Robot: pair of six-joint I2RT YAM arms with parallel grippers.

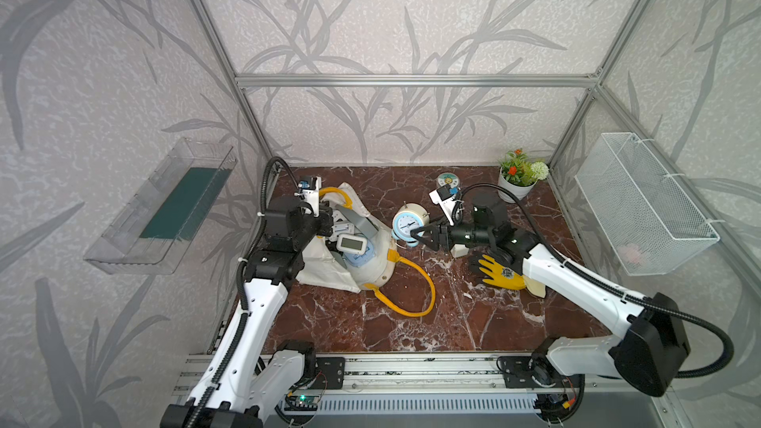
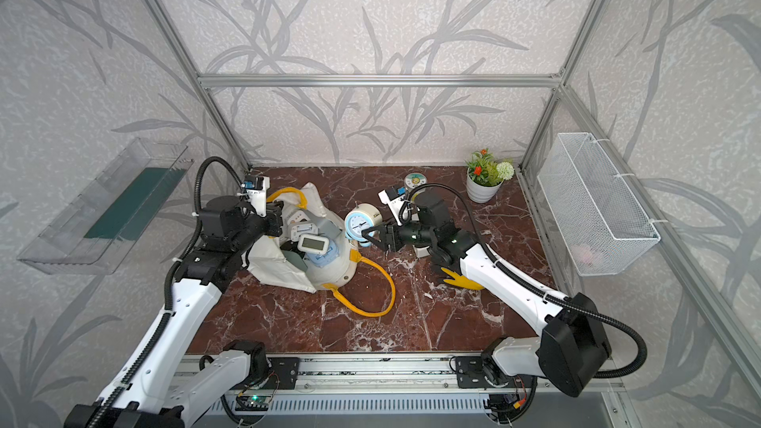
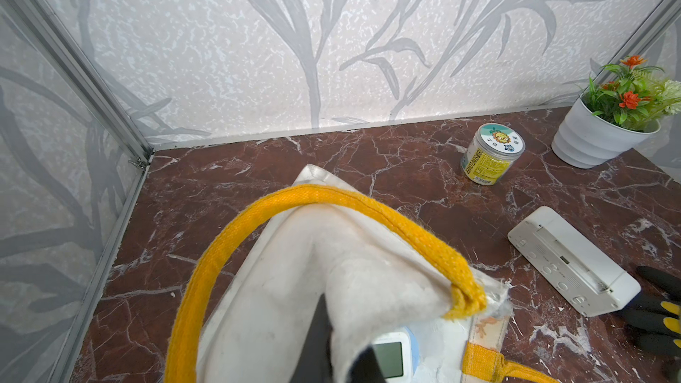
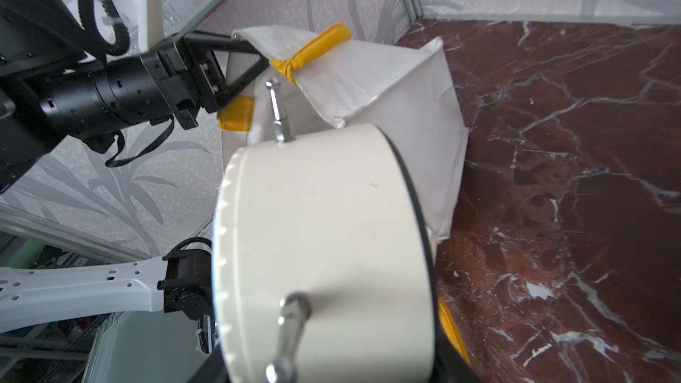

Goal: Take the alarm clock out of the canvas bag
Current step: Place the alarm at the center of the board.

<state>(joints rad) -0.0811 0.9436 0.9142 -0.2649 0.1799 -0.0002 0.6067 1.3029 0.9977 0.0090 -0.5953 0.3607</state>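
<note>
Currently | marble tabletop (image 1: pixel 412 323) bears canvas bag (image 1: pixel 323 269) | leaf-patterned walls (image 1: pixel 370 14) | aluminium frame (image 1: pixel 412 81)

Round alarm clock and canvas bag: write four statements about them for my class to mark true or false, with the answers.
1. The right gripper holds the round alarm clock. True.
2. The round alarm clock lies inside the canvas bag. False: it is outside, beside the bag's mouth.
3. The left gripper is shut on the bag's rim by a yellow handle. True.
4. The canvas bag is empty. False: a white digital clock lies in it.
</note>
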